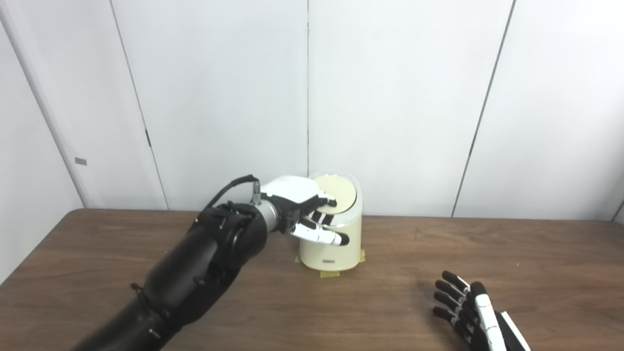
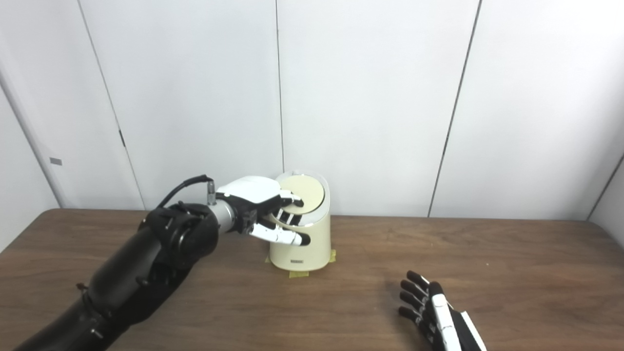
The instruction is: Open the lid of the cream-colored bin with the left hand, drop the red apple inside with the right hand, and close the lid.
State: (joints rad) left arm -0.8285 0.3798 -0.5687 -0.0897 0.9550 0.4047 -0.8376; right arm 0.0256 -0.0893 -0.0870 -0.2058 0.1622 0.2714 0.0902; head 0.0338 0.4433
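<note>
A: Where is the cream-colored bin (image 1: 331, 243)?
B: Toward 12 o'clock on the brown surface (image 1: 487, 263), yellow tape (image 1: 330, 274) at its base.
A: And the left robot hand (image 1: 307, 209)?
B: Its fingers (image 1: 327, 201) lie on the tilted round lid (image 1: 336, 193), clasping nothing.
A: The right robot hand (image 1: 468, 312)?
B: At 5 o'clock, spread and released. The apple can't be seen.

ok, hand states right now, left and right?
Left hand: open, fingers spread and resting on the bin lid, gripping nothing.
Right hand: open, empty, low over the table. No apple in view.
</note>
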